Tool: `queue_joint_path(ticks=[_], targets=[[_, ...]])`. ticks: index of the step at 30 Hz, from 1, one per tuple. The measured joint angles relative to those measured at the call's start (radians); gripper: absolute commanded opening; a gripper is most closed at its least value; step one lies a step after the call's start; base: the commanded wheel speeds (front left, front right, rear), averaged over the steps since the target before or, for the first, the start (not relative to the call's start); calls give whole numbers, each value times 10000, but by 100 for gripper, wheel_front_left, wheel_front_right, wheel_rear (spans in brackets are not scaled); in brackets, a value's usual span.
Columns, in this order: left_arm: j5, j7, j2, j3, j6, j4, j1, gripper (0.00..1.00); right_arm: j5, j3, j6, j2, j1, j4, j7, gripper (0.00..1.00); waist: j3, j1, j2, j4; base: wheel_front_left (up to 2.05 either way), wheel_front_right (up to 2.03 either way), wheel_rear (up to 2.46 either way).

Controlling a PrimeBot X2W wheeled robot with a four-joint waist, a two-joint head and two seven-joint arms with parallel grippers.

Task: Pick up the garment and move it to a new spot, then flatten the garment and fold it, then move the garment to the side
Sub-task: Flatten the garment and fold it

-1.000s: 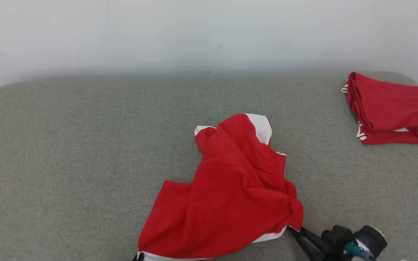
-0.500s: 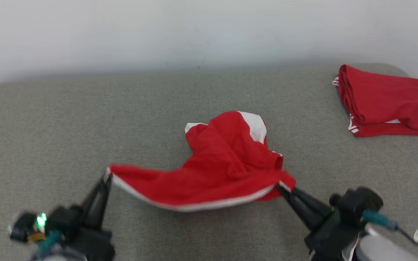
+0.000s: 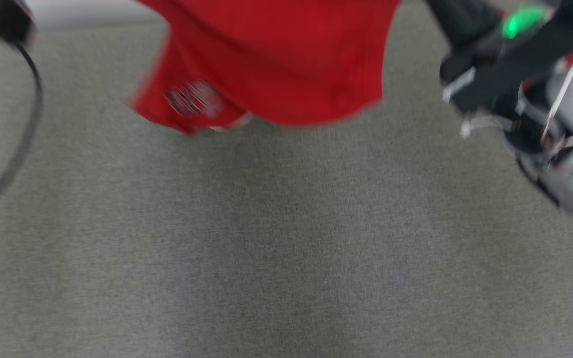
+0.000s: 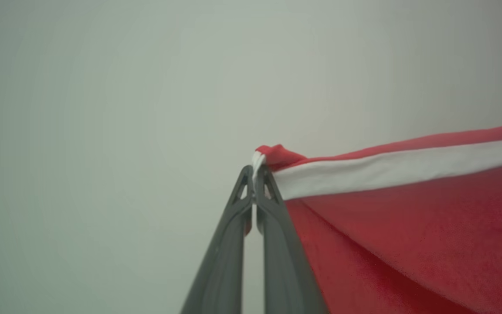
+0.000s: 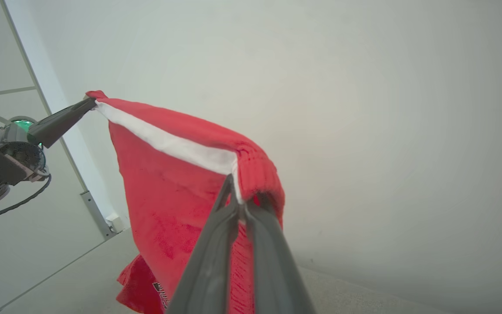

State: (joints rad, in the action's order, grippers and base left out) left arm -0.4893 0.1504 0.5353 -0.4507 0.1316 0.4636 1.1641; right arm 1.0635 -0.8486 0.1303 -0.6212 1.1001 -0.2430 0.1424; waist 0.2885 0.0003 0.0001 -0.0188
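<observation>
The red garment [image 3: 276, 64] with a white waistband hangs in the air above the grey padded surface [image 3: 286, 248], blurred, its lower hem and a dark printed logo [image 3: 194, 98] showing. In the left wrist view my left gripper [image 4: 254, 174] is shut on one end of the white band of the garment [image 4: 408, 226]. In the right wrist view my right gripper [image 5: 238, 196] is shut on the other end, and the garment [image 5: 172, 192] is stretched from it across to the left gripper [image 5: 89, 102].
The right arm [image 3: 495, 64] with a green light crosses the head view's upper right. A dark cable [image 3: 23, 129] loops down at the upper left. A pale wall stands behind the garment, with a white upright post [image 5: 59, 131] at the left of the right wrist view.
Both grippers have risen with the garment, which has left the surface and now hangs stretched between them. The head view has shifted, so the surface fills more of it.
</observation>
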Motion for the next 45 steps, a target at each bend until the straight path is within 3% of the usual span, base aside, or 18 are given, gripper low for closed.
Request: queue_joint_path(ticks=[4,10,16,23,28,31,35,39,45], targets=[[-194,-245,161,-251,-2,1175,3077,0,993,15,0,614,2719,-895,-401,0,1101,1,0,-173,0,0,0],[-100,-130,36,-872,0,2178,5603,0,1254,-221,0,876,5262,-1964,-690,0,2332,2,1,-352,0,0,0],[-541,360,-474,-1381,0,3214,7427,0,1325,-539,0,993,7125,-2890,-790,0,3374,1,2,-320,0,0,0],[-1237,857,-608,-1942,0,3488,7803,0,1613,-1198,0,949,7264,-2842,-115,0,3815,0,1,-116,0,0,0],[-2008,1080,-527,-1799,0,2968,6395,0,1967,-2011,0,332,5964,-2416,535,0,3571,-2,1,-123,0,0,0],[-2548,1095,-596,-936,-46,2119,4865,0,2286,-2236,0,-242,4928,-1868,947,0,3274,-2,0,-70,0,0,0],[-2552,1120,-773,314,-364,343,1834,0,2627,-2351,0,-878,2940,-980,1154,0,2796,-5,-2,31,0,0,0],[-2295,1118,-1053,1494,-729,-1595,-1458,0,2579,-1833,2,-1279,855,-232,1189,0,2277,-5,-2,122,0,0,0],[-1546,1122,-1106,1559,-698,-2847,-5359,0,2017,-1519,0,-1613,-2112,568,1191,0,1537,-5,-3,214,0,0,0]])
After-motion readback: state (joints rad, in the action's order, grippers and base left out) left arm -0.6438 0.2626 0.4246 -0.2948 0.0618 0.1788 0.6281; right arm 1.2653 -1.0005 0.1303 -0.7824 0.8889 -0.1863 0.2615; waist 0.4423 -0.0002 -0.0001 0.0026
